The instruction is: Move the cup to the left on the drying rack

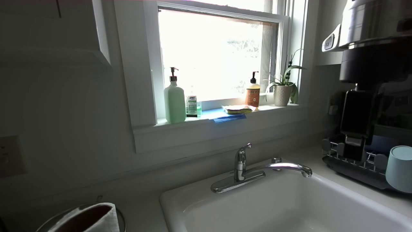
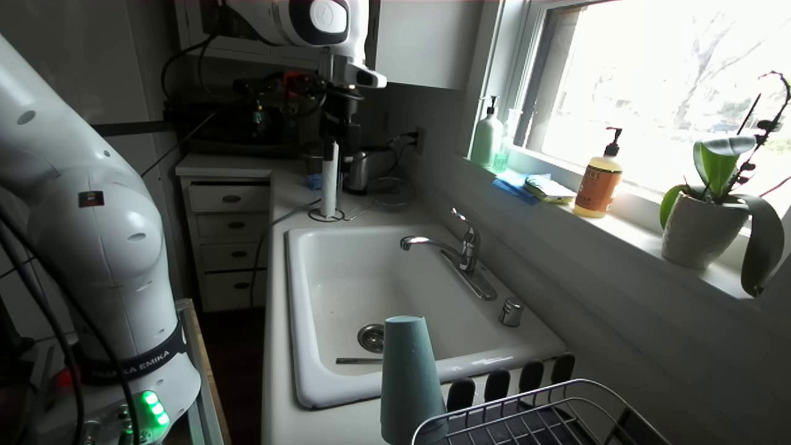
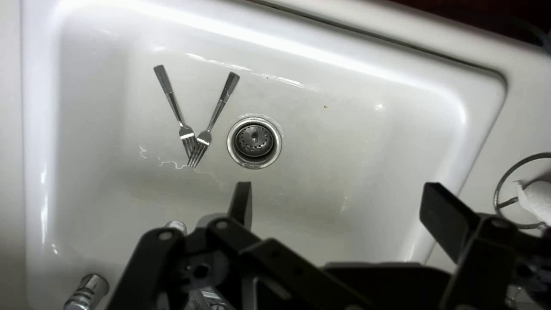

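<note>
Over the white rectangular basin (image 2: 346, 390) gapes a black two-fingered gripper (image 3: 338, 201); beside the basin stand a pale-blue tapered cup (image 2: 409, 378) and silver wire drying rack (image 2: 532, 425).

Cup (image 2: 409, 377) pale blue. Drying rack (image 2: 531, 426) silver, black. Sink (image 3: 366, 142) white. Jaws black.

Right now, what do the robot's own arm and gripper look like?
The arm is white and smoothly rounded, with black cables, a small dark label, a dark band lettered EMIKA and green lights near its base. The gripper is black, with angular linkages, round grey pivots and flat jaws.
</note>
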`<control>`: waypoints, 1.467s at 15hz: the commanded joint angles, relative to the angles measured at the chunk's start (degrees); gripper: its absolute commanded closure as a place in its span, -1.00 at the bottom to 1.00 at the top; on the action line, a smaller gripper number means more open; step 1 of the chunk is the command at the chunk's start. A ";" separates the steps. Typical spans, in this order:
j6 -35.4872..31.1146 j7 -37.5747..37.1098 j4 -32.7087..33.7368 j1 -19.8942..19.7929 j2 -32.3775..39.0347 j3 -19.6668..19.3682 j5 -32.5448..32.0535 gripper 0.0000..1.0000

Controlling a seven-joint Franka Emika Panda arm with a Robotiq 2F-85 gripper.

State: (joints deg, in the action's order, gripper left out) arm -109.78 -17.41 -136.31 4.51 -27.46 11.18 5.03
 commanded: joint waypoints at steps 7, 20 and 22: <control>-6.42 -9.80 -3.59 -8.82 -0.54 -4.49 -2.51 -1.00; -10.62 -37.35 -12.09 -24.50 -2.02 -6.37 -23.75 -1.00; -10.25 -42.35 -13.54 -25.96 -2.26 -7.35 -26.06 -1.00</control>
State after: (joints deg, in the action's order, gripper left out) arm -119.18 -52.45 -146.52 -19.77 -27.57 5.02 -17.20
